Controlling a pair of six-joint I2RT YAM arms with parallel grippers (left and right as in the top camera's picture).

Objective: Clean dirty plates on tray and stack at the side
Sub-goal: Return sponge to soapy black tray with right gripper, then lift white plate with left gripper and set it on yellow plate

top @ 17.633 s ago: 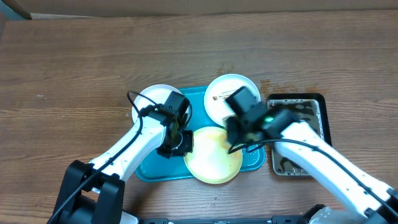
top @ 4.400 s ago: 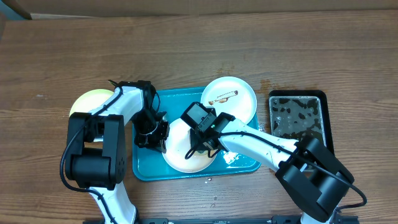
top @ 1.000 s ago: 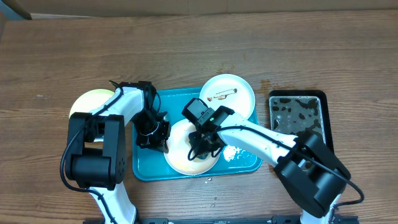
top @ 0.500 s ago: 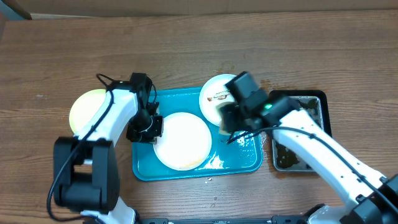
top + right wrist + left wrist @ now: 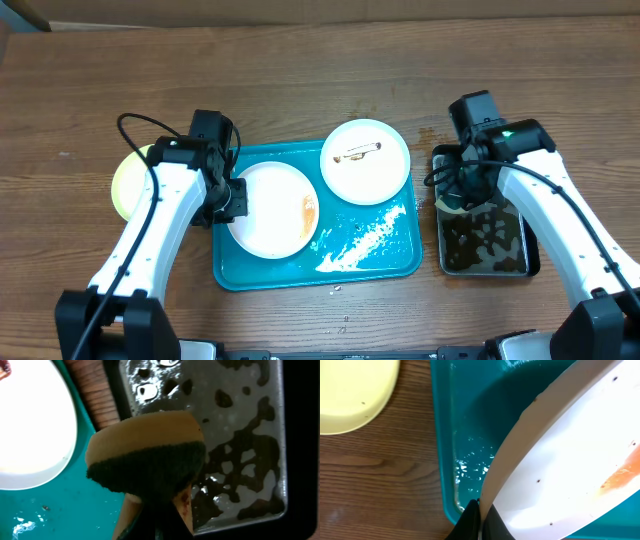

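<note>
The smeared white plate (image 5: 272,210) above the blue tray (image 5: 370,255) is pinched at its left rim by the left tool (image 5: 234,200), and a sponge (image 5: 145,455) is held by the right tool (image 5: 462,188) over the dirty water (image 5: 485,240), so wiping is likely needed next.

sponge (image 5: 145,460) (at black tray (image 5: 298,460) edge)
</note>
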